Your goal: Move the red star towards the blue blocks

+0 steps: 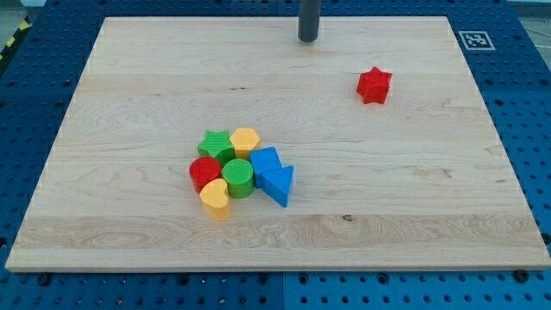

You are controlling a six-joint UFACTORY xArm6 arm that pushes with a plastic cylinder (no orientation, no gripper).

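Note:
The red star (374,85) lies alone on the wooden board at the view's upper right. Two blue blocks sit in a cluster at the view's lower middle: a blue cube-like block (265,162) and a blue triangle (279,184) touching it below. My tip (308,40) is at the view's top centre, left of and above the red star and apart from it, far from the blue blocks.
The cluster also holds a green star (215,144), a yellow hexagon-like block (244,140), a red round block (205,173), a green cylinder (238,177) and a yellow heart (215,198). A marker tag (474,40) is at the board's top right corner.

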